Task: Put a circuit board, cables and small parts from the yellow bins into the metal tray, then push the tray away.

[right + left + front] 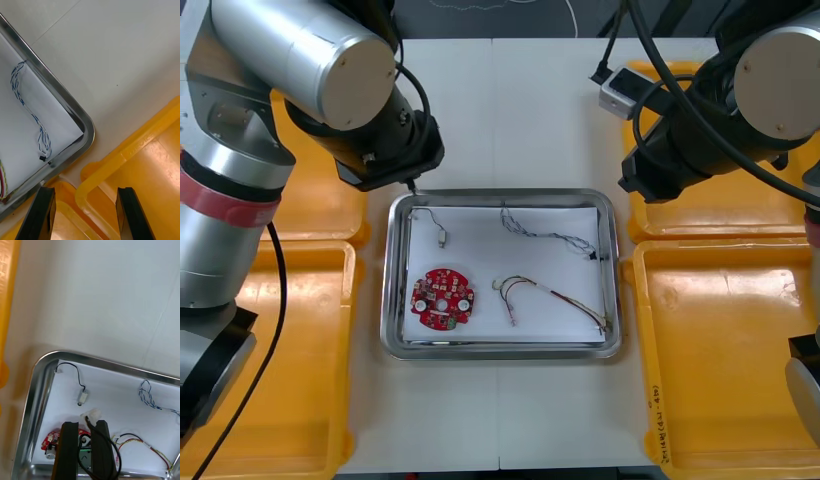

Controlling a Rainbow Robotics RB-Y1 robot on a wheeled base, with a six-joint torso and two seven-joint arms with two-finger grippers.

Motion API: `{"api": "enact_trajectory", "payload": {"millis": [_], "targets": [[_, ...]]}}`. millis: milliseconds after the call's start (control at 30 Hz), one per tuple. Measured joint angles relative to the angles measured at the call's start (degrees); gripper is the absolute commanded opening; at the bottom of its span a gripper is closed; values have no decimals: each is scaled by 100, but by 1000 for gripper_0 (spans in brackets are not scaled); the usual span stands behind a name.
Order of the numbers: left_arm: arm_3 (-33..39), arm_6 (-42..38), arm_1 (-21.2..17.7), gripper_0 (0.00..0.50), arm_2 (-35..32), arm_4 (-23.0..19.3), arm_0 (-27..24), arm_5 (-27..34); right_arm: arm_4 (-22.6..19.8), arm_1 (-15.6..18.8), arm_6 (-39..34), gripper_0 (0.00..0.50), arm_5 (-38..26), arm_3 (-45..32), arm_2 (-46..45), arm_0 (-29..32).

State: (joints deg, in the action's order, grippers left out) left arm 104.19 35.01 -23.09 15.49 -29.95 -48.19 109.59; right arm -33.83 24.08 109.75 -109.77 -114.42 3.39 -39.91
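1. Between the narrowly parted fingers point(69, 450) of the left gripper point(85, 423): a black cable point(111, 446), pinched, with its white plug point(93, 414) poking out past the fingertips and the rest looping round one finger.
2. Behind those fingers, inside the metal tray point(112, 365): the round red circuit board point(50, 438), partly hidden by them, flat on the white lining point(112, 390).
3. Just beyond the plug: a small metal part point(83, 397) on a second black lead point(77, 373) that runs to the tray's corner, lying apart from the pinched cable.
4. Farther across the tray: the blue and white cable point(550, 235) along the far side and the red and yellow cable point(550, 292) on the near side, beside the board without touching it.
5. Over on the right: the right gripper point(85, 191), released, fingers wide with nothing between. Hangs above the meeting rims of the yellow bins point(150, 150), just off the tray corner where the blue and white cable ends.
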Motion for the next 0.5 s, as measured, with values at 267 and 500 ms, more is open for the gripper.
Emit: {"api": "enact_trajectory", "payload": {"millis": [267,500], "targets": [[-72,0,448,0,209,271,0,1,-101,47,-1381,463,-1,-448,-298,278],[-484,0,660,0,475,386,0,1,-302,296,-2280,461,-1,-940,-735,960]]}}
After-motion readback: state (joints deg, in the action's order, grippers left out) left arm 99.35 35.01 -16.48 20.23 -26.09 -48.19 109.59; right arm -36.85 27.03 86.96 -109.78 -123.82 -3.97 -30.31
